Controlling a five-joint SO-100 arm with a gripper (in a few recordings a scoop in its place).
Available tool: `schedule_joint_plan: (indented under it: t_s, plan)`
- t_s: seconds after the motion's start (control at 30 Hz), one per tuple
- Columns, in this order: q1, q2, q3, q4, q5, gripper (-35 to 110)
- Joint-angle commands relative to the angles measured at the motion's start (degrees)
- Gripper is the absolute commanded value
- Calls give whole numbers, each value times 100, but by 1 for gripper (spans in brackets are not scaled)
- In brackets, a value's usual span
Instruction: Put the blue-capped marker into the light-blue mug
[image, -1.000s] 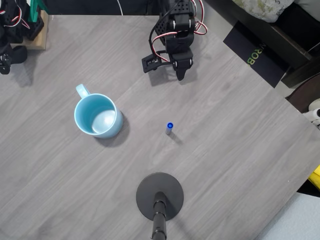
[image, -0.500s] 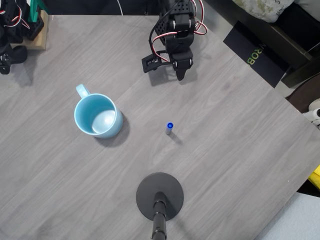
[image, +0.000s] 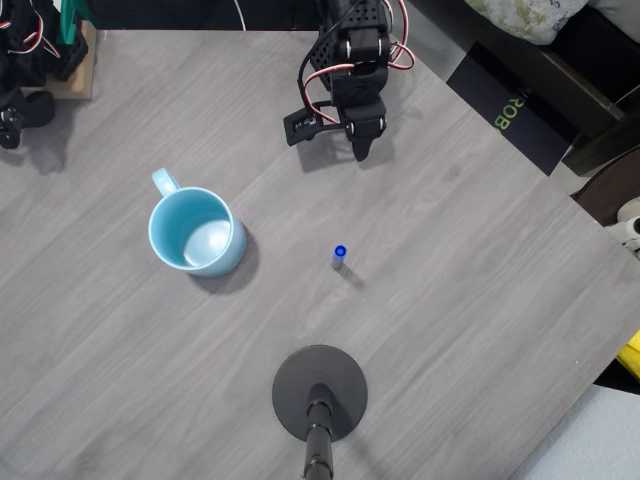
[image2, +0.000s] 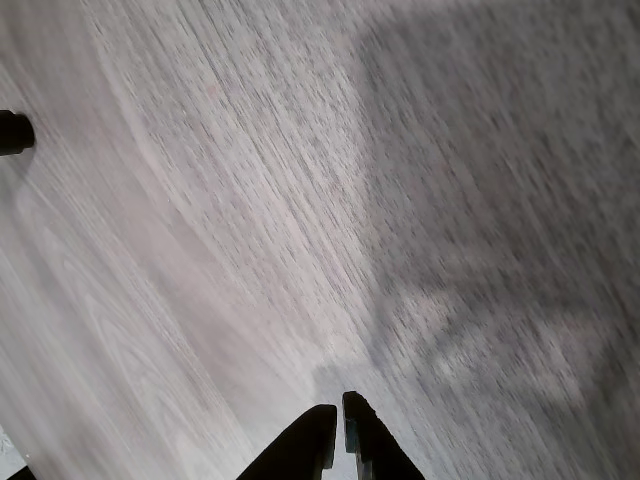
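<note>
In the overhead view your gripper (image: 360, 150) sits near the table's (image: 450, 300) far edge, at about twelve o'clock from the blue-capped marker (image: 339, 255), well apart from it. In the wrist view the gripper (image2: 338, 422) has its two dark fingertips drawn together, almost touching, with nothing between them, just above bare grey wood grain. The blue-capped marker stands upright on the table, seen end-on as a small blue dot. The light-blue mug (image: 195, 232) stands at nine o'clock from it, mouth up, its handle pointing to about eleven o'clock. A round black stand base (image: 320, 393) lies at six o'clock from the marker.
</note>
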Motion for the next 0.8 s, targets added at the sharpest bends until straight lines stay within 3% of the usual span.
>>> schedule_joint_plan:
  t_s: [0.0, 0.17, 0.43, 0.47, 0.53, 0.77]
  plan:
    - [18, 158, 53, 53, 18, 0]
    - [-229, 158, 53, 44, -18, 0]
    - [853, 149, 53, 9, -105, 1]
    - [835, 149, 53, -9, -677, 2]
    - [967, 149, 53, -26, -2760, 3]
    - [1336, 149, 0, -404, -5924, 0]
